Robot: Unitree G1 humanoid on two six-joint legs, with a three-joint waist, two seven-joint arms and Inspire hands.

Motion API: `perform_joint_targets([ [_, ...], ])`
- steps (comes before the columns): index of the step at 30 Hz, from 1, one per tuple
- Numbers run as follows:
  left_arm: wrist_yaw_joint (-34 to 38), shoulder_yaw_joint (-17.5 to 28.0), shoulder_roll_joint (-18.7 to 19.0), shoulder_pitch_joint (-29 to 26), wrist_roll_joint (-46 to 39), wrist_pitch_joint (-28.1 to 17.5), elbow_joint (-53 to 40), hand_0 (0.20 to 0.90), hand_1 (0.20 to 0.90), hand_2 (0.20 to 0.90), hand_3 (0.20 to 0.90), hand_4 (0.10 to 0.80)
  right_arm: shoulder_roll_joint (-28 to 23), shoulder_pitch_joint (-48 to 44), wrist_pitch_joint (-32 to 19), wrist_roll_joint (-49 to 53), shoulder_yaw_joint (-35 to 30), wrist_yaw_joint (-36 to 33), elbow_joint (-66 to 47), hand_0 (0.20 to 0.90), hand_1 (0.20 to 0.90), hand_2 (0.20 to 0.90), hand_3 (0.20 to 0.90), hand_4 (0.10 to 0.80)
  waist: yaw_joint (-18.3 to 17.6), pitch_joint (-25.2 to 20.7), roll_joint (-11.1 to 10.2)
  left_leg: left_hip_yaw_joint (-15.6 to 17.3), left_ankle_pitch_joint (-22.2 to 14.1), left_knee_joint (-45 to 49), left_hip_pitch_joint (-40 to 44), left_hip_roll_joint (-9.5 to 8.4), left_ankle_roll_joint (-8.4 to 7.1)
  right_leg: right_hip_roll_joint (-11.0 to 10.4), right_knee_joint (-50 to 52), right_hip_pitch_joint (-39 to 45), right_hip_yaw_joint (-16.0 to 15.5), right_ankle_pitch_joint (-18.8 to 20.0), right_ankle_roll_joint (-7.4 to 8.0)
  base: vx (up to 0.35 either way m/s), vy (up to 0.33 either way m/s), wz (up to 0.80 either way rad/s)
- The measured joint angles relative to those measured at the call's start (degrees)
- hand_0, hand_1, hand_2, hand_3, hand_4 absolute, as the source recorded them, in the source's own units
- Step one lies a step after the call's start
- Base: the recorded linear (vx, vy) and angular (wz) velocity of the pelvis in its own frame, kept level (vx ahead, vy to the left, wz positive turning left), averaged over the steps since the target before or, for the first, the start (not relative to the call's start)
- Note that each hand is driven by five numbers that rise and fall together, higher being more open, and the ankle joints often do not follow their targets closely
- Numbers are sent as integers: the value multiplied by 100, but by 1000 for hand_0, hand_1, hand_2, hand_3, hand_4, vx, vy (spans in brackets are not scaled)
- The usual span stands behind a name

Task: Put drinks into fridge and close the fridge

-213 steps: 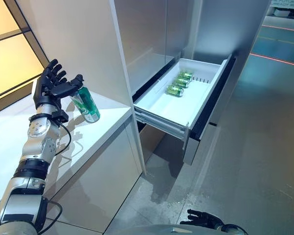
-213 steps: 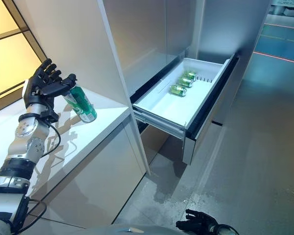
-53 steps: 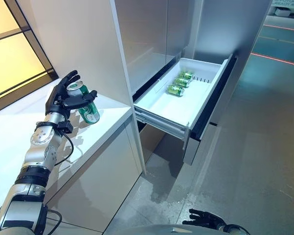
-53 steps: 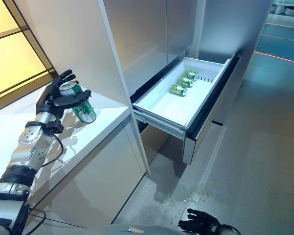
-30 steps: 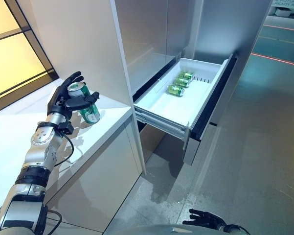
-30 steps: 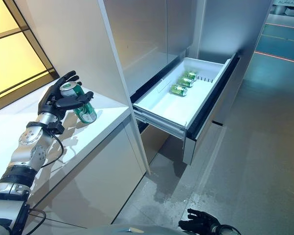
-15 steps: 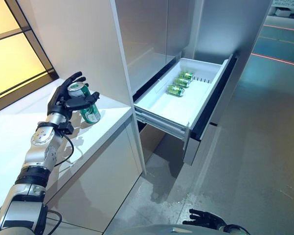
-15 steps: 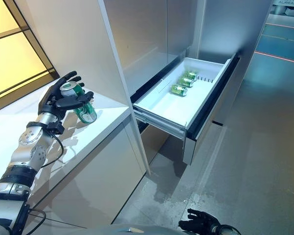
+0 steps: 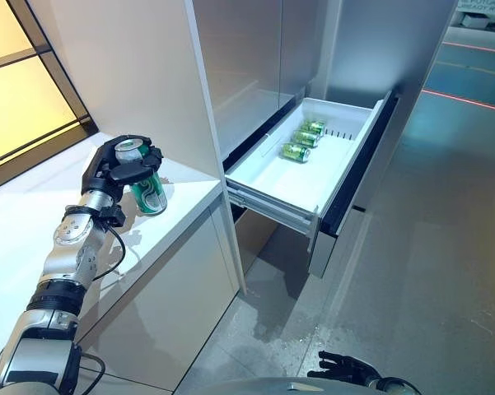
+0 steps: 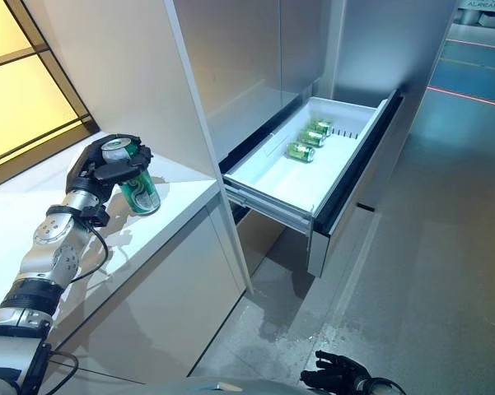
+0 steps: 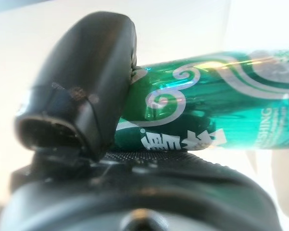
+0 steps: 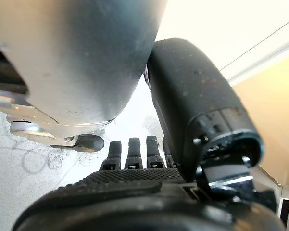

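Green can (image 9: 147, 190) clamped in the left hand (image 9: 115, 167) over the white counter (image 9: 33, 222), not yet in the fridge drawer (image 9: 301, 181).

Dark fingers (image 9: 145, 156) and thumb curled round the can's upper half, its base tilted out beyond the fingertips, just above or barely on the counter, hard to tell which. Three more cans (image 9: 305, 138) already lying in the open drawer, well beyond the fingers toward the robot's right. By judgement roughly partway: one can to carry over and set down, then the drawer to push shut. Tall white cabinet panel (image 9: 140, 74) standing just past the fingertips, between can and drawer, so likely a swing out round its front edge. Right hand (image 9: 346, 364) idle low by the floor, fingers relaxed and straight, holding nothing.
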Motion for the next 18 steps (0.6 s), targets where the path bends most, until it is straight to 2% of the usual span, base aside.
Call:
perform_joint_targets([
  [8,-1,0,-2,0,-14,0,0,300,300,300,200,100,0,2,-4,0,1,0,-1,900,900,900,900,800,0,0,0,-1,0,1,0,0,0,0,0,0,-1,0,0,0,0,0],
  [14,68,0,-32,104,-402,-26,-137,300,300,300,200,100,-20,33,-65,12,11,22,-181,900,900,900,900,800,11,5,-10,-4,0,5,-14,0,0,-1,-1,-14,-1,0,0,0,0,0],
  [18,101,-12,-62,287,-776,-30,-668,300,300,300,200,100,-81,175,-471,18,260,96,-440,900,900,900,900,800,33,46,-74,-7,0,5,-28,0,0,-2,-2,-15,-5,1,-1,0,0,0],
])
